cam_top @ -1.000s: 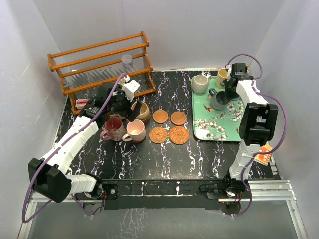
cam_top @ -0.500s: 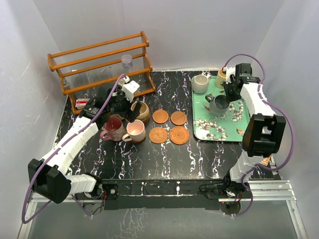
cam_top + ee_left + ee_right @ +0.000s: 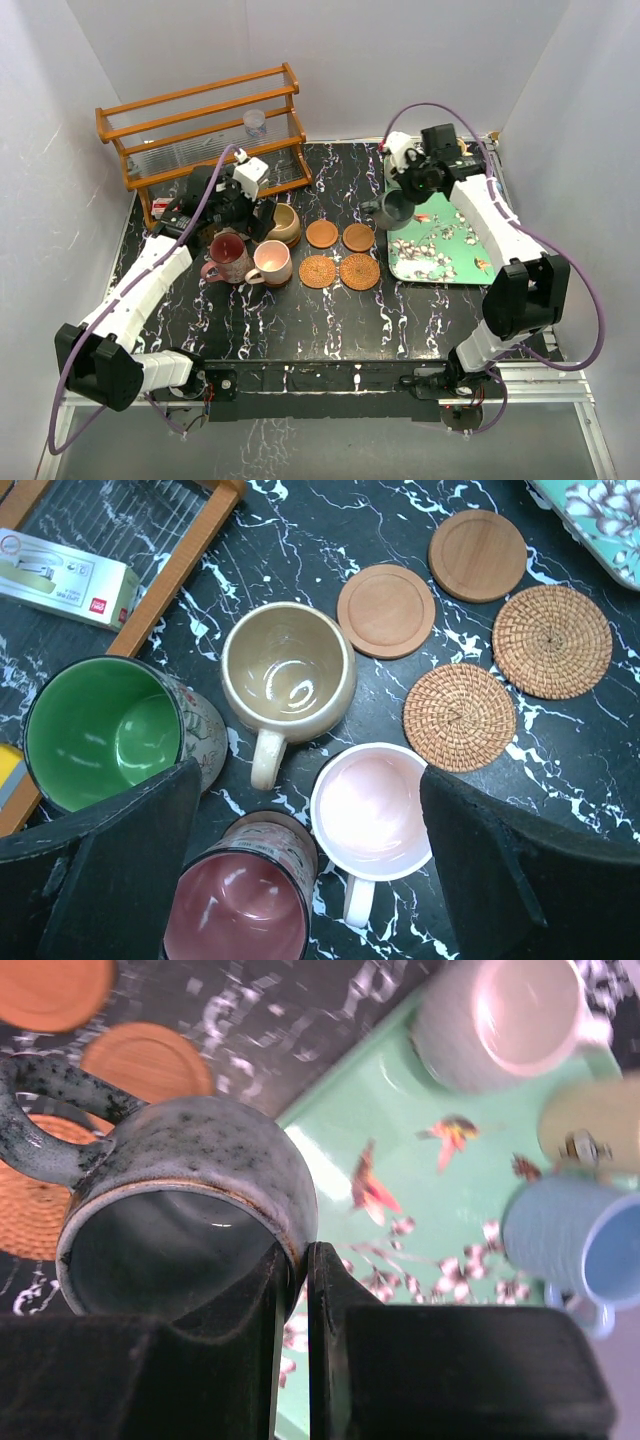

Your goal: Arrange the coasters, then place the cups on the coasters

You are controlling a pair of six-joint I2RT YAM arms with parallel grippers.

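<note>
While some cups already sit on coasters, the left claw (image 3: 310, 780) hangs wide open over four cups (image 3: 288, 665). Four other coasters (image 3: 321, 271) lie squared up mid-table, all bare. The right claw (image 3: 297, 1260) pinches the grey cup (image 3: 190, 1160) by its rim at the tray's (image 3: 440, 255) left edge, near them. Three more cups (image 3: 510, 1020) wait on the tray.
</note>
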